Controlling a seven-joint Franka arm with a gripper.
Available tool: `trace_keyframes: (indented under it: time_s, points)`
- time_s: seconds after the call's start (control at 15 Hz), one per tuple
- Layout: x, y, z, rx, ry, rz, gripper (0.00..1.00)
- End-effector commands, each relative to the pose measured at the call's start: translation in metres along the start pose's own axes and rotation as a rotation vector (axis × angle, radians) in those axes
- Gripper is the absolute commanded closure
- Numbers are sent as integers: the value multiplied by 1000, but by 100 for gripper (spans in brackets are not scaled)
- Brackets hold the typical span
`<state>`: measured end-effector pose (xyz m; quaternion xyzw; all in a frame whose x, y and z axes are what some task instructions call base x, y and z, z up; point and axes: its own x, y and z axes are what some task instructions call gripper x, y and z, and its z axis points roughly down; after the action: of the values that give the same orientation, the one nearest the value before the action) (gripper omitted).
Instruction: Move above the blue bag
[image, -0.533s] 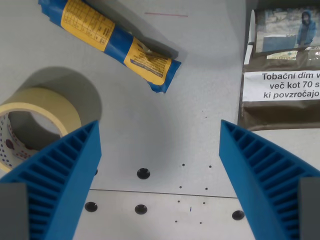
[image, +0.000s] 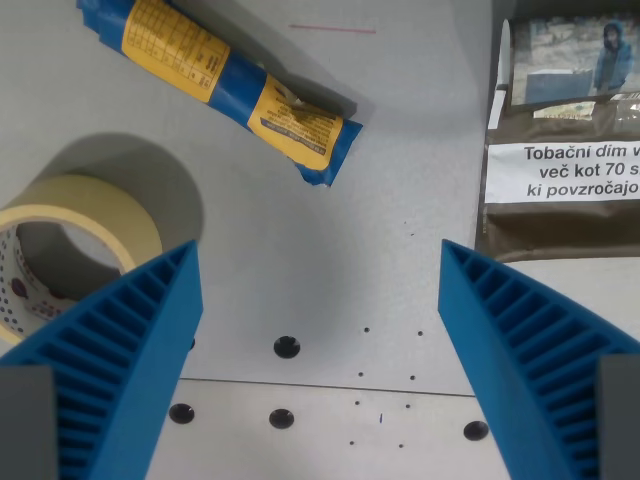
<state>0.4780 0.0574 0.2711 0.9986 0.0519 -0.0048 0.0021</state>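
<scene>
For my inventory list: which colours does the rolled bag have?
The rolled plastic bag is blue with yellow labels, seen in the wrist view.

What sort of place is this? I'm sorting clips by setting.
Probably a lab or workshop bench: a grey metal table with mounting holes, holding test items, namely a blue bag, a tape roll and a tobacco pouch, under an open end effector.

The gripper (image: 320, 290) is held wide open over the grey table (image: 400, 150). The blue bag (image: 225, 75) is seen ahead of the left finger (image: 120, 350). A tape roll (image: 70, 245) is tucked just beside that finger. A brown pouch (image: 565, 140) is seen ahead of the right finger (image: 520, 350).
</scene>
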Motion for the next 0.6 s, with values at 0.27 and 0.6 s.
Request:
trace_keyframes:
  time_s: [0.27, 0.6]
  points:
    - [2, -2, 2, 3, 12, -99, 0]
    - [5, -6, 10, 8, 22, -216, 0]
